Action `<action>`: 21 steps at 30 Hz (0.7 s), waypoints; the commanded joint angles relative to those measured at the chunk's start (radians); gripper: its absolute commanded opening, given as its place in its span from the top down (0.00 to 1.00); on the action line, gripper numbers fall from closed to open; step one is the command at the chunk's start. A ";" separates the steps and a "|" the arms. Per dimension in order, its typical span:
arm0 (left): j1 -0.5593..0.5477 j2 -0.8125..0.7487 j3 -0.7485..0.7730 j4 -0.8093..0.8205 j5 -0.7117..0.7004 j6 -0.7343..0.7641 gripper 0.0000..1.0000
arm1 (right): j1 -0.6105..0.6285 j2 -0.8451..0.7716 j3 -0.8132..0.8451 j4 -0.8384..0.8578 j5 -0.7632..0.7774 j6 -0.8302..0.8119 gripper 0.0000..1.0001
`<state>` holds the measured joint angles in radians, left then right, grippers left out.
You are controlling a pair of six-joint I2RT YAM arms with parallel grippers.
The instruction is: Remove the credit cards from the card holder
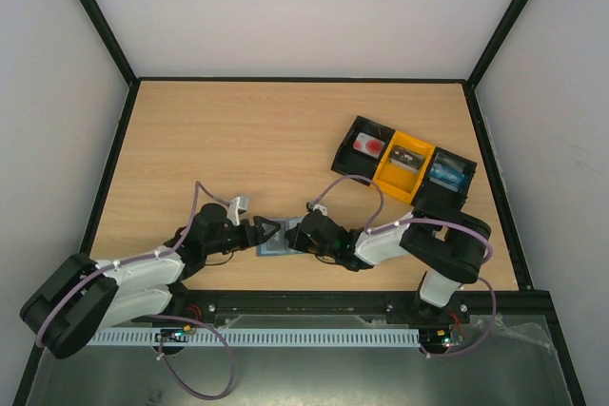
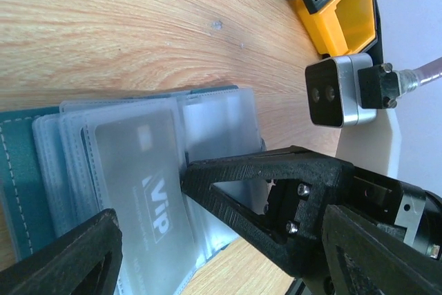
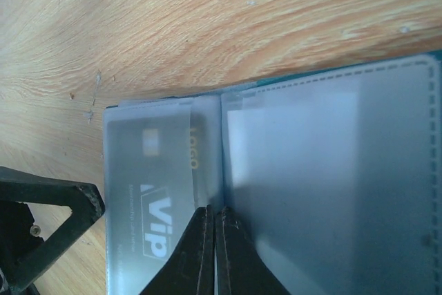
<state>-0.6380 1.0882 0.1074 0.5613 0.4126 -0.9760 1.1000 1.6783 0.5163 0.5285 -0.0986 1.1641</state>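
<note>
Have right gripper (image 3: 213, 222) pinched closed, tips at centre fold of the open card holder (image 3: 331, 170), flat on the wooden table (image 1: 238, 140) near its front edge. Have left gripper (image 1: 255, 232) spread wide, facing it across the sleeved VIP card (image 2: 148, 198).

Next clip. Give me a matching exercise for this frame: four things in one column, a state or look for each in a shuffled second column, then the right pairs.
Things:
1. card holder
2. VIP card
3. right gripper
4. tray

States:
A. fingers shut together
B. black and yellow compartments
C. spread open and flat
D. inside a translucent sleeve

Pairs: 1-C, 2-D, 3-A, 4-B
</note>
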 commanded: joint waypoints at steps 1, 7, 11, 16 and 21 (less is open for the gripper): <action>0.011 -0.037 0.050 -0.127 -0.029 0.065 0.19 | 0.006 0.049 -0.022 -0.090 -0.030 0.007 0.98; 0.019 -0.065 0.025 -0.103 -0.005 0.051 0.18 | 0.006 0.052 -0.010 -0.093 -0.035 0.002 0.98; 0.032 -0.100 0.028 -0.132 0.001 0.055 0.17 | 0.006 0.059 -0.030 -0.029 -0.075 0.016 0.98; 0.042 -0.114 0.013 -0.115 0.016 0.049 0.15 | 0.006 0.072 -0.071 0.041 -0.100 0.044 0.98; 0.052 -0.098 -0.017 -0.038 0.049 0.023 0.13 | 0.006 0.079 -0.077 0.060 -0.102 0.051 0.98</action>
<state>-0.5961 0.9825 0.1135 0.4652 0.4263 -0.9443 1.1000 1.7149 0.4759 0.6662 -0.1738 1.1999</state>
